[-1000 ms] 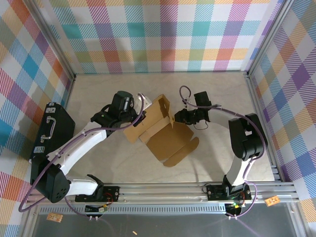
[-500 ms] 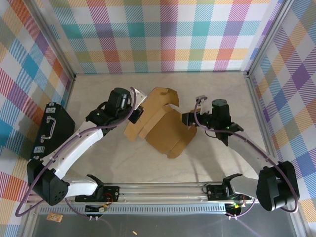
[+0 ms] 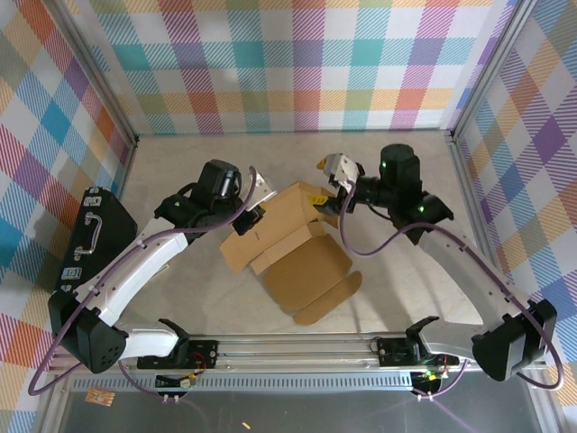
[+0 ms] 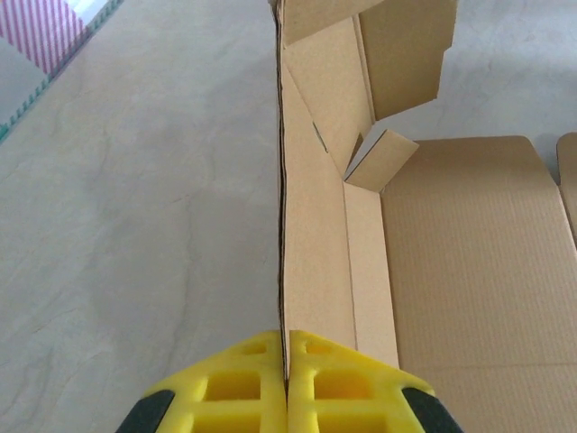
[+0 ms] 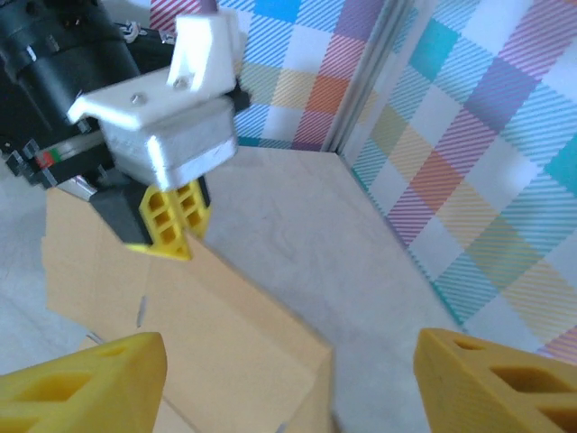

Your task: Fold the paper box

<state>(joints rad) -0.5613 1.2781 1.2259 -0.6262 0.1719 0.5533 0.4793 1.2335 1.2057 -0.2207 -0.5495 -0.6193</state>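
The paper box (image 3: 302, 257) lies half formed in the middle of the table (image 3: 180, 171). It is likely light, stiff along its panels, and bends readily at the scores. The left pincer (image 4: 287, 370) is clamped on an upright wall's edge. The right pincer (image 5: 290, 347) hangs apart, seemingly empty, above the far corner. Best taken by its flap edges

The bench (image 3: 388, 289) is a pale beige surface with faint marbling. A brown paper box (image 3: 302, 262) lies near its middle, unfolded, its wide panel flat on the surface and one side raised. A black case (image 3: 95, 236) rests at the left edge, against the checked wall (image 3: 54, 108).
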